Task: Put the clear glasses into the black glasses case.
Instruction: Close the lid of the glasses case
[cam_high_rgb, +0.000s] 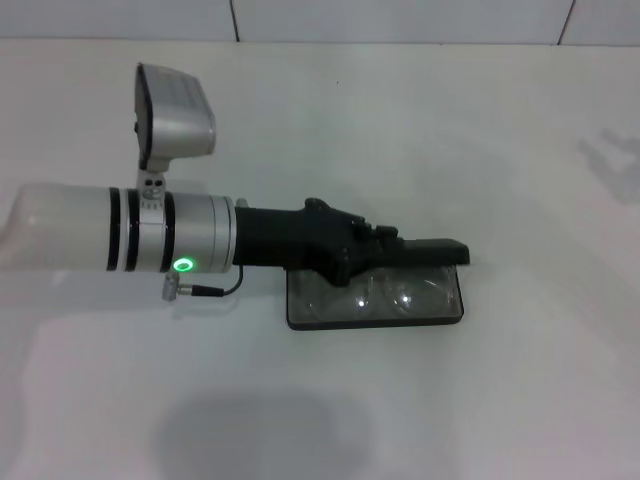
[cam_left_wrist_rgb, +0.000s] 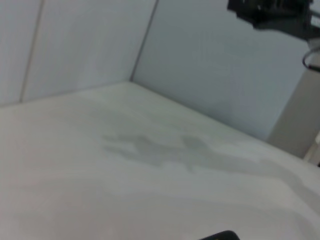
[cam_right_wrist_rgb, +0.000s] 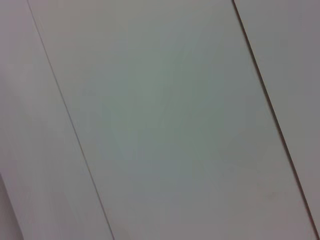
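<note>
- The clear glasses (cam_high_rgb: 385, 295), a fully transparent colourless plastic pair, lie inside the tray of the black glasses case (cam_high_rgb: 310, 318), a slim matte black hard case with rounded corners; both lenses show as pale domes against its lining.
- The case sits open on the white table (cam_high_rgb: 500, 120), its lid (cam_high_rgb: 440, 250) raised along the far edge, which leaves the tray free from above.
- The left gripper (cam_high_rgb: 375, 262), black on a white and silver arm, reaches from the left over the tray's far side, just above the glasses, seemingly to close the lid.
- Whether its fingers are apart or grip anything cannot be told.
- The right gripper is out of view.
</note>
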